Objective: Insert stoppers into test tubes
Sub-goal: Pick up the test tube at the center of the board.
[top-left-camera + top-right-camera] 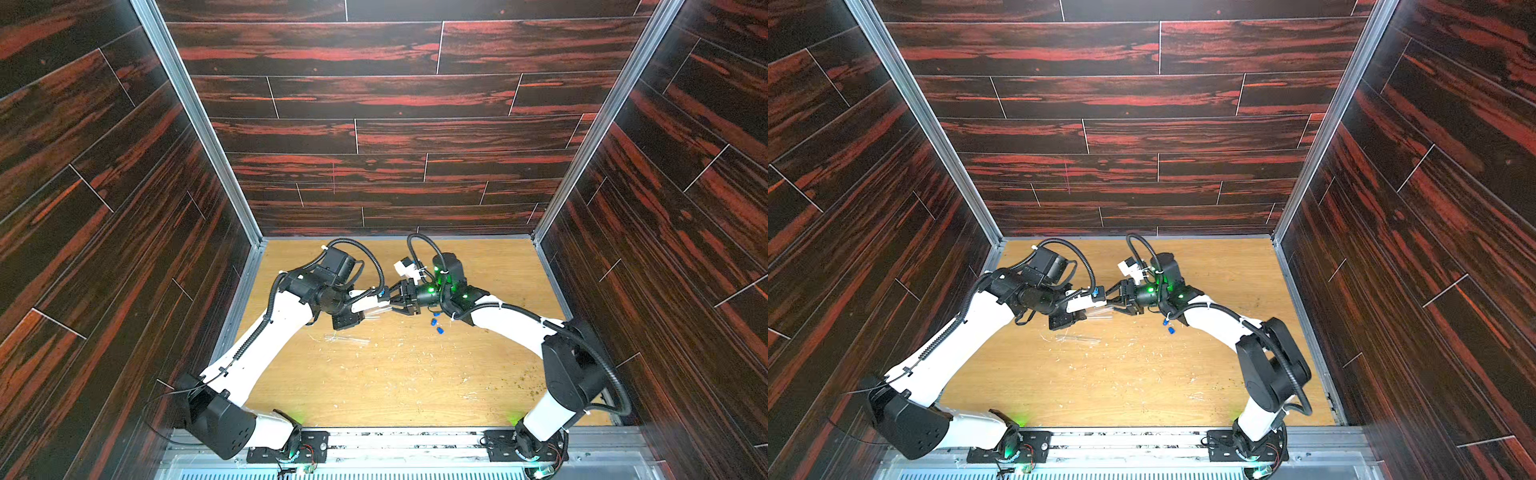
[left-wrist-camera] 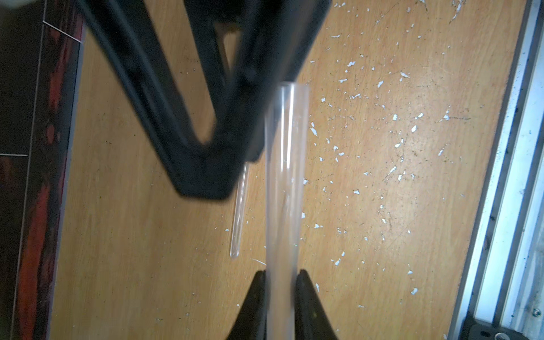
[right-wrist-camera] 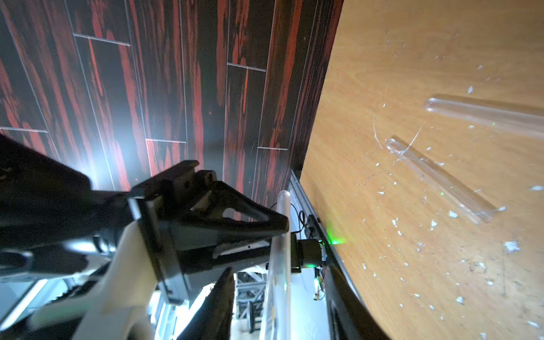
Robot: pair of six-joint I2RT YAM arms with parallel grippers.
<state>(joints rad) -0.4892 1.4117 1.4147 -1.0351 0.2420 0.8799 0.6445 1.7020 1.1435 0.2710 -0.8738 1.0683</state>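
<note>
Left gripper (image 2: pixel 281 274) fingers pinch one test tube (image 2: pixel 284 176) near its rounded end, clear of the worktop (image 1: pixel 395 386), likely to present the mouth. Long axis roughly level. The open mouth points at the right gripper (image 1: pixel 390 300), fingers spread either side, no stopper seen. Stoppers (image 1: pixel 436 326) lie on the worktop beyond that mouth, spare tubes (image 3: pixel 441 176) beside it.

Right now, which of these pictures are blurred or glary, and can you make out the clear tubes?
Left wrist view: right gripper blurred, held test tube fairly clear. Right wrist view: white glare behind the left gripper, two lying tubes readable on the table. Both top views: sharp, but walls splay and those tubes barely show.
</note>
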